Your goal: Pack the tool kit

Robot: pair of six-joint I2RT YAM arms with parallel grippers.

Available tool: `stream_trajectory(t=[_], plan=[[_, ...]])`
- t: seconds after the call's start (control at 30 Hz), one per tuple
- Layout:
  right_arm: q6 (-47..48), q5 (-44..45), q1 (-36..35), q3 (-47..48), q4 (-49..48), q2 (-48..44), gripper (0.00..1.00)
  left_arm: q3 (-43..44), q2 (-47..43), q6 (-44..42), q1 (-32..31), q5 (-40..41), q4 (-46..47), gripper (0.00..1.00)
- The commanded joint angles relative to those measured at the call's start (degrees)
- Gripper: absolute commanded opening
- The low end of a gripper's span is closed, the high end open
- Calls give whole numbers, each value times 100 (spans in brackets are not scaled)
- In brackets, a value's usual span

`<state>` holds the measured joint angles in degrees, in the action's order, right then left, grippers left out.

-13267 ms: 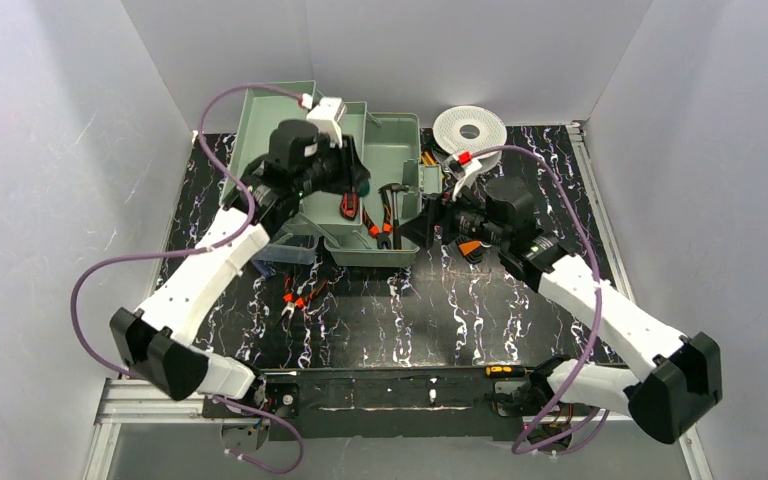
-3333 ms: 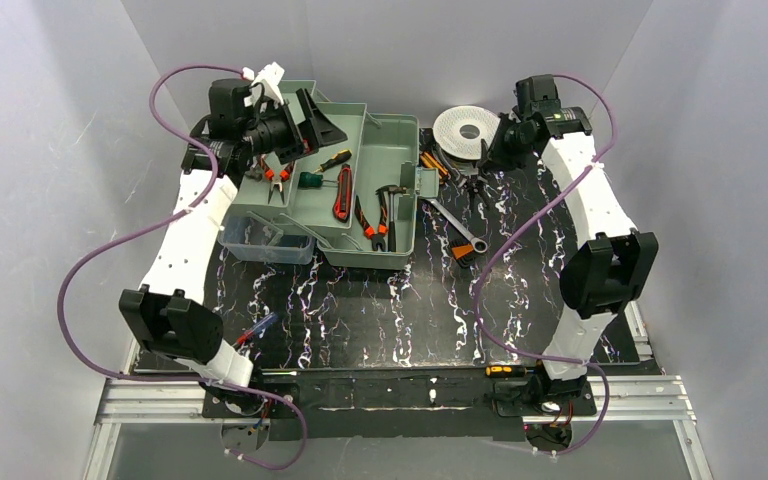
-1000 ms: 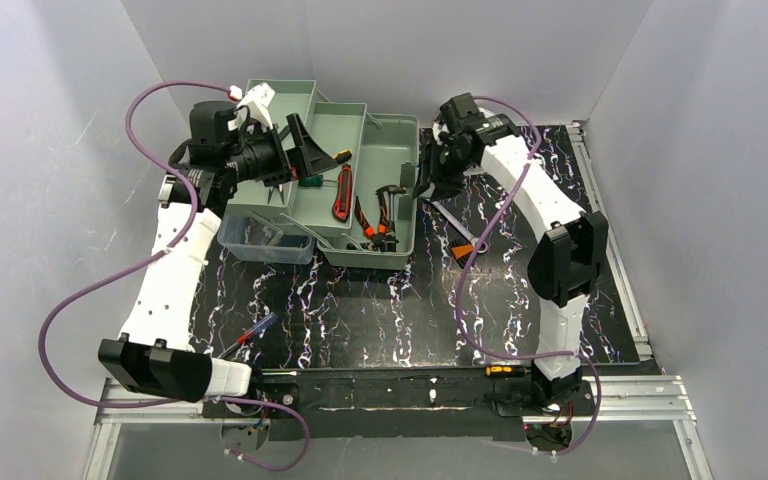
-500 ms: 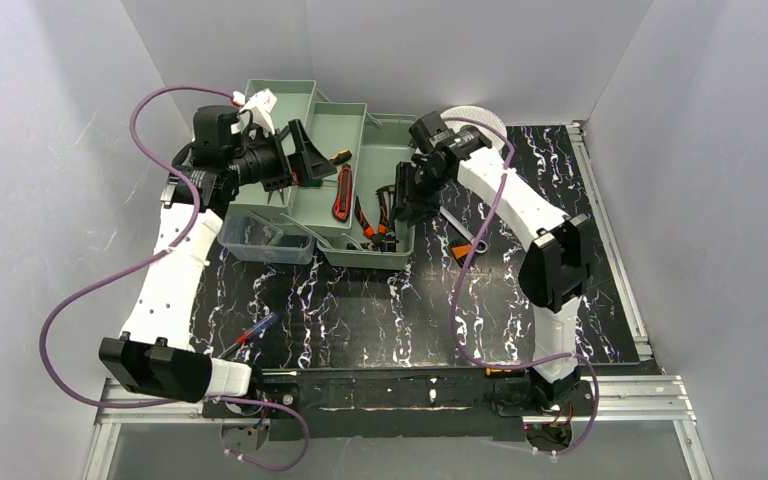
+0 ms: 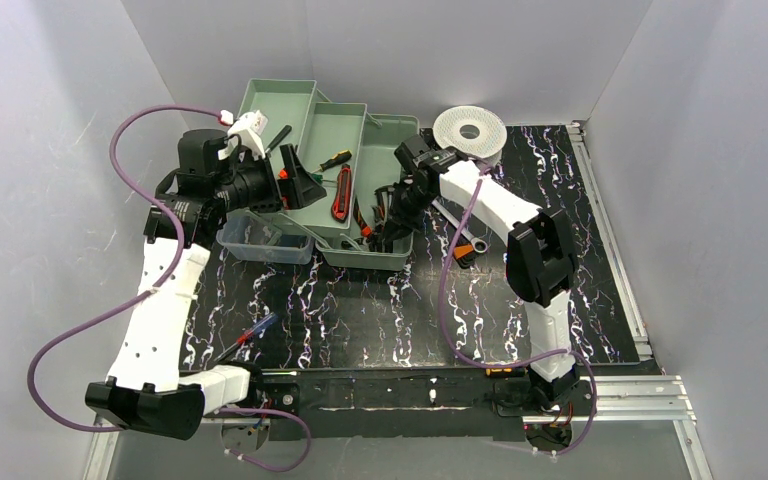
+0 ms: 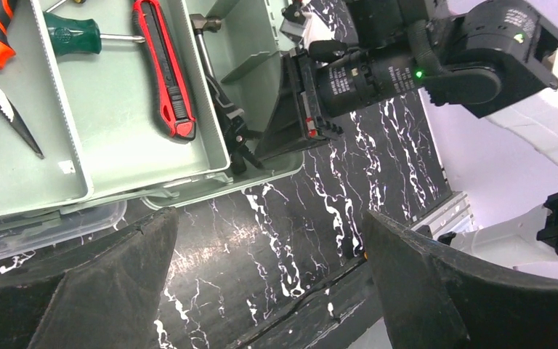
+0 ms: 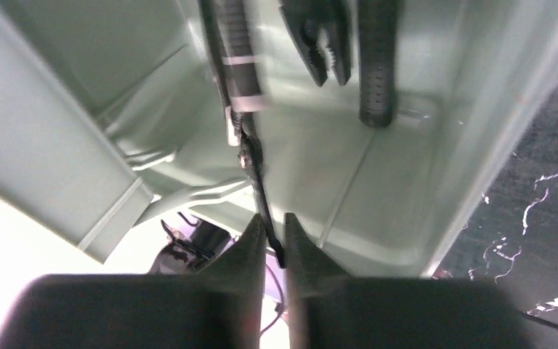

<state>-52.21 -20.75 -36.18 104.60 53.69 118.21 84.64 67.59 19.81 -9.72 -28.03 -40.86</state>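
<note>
Sage-green plastic toolbox [image 5: 360,257] sits open at back edge of black marbled table [image 5: 360,310], left of centre.

Top view: right gripper [image 5: 392,207] has swung from beside white perforated spool [image 5: 470,128] into box's right compartment. Left gripper [image 5: 290,165] has backed off over left trays, jaws wide. Silver wrench [image 5: 465,235] lies outside, right of box.

Left wrist: red utility knife [image 6: 163,69] & green-handled screwdriver [image 6: 73,36] lie in a tray.

Right wrist: jaws just pinched narrow on thin black tool shaft [image 7: 261,203]. Prob. re-seating it; packing unfinished.
</note>
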Motion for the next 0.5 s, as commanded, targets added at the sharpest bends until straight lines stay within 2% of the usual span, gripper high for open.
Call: stream_trajectory(t=[0.0, 0.23, 0.47], plan=[[-7, 173, -24, 326, -179, -130, 1, 116, -95, -205, -22, 114, -228, 98], [279, 368, 57, 379, -393, -315, 1, 231, 16, -176, -22, 27, -173, 98], [646, 720, 332, 1355, -434, 163, 1, 350, 20, -216, -21, -18, -259, 98]])
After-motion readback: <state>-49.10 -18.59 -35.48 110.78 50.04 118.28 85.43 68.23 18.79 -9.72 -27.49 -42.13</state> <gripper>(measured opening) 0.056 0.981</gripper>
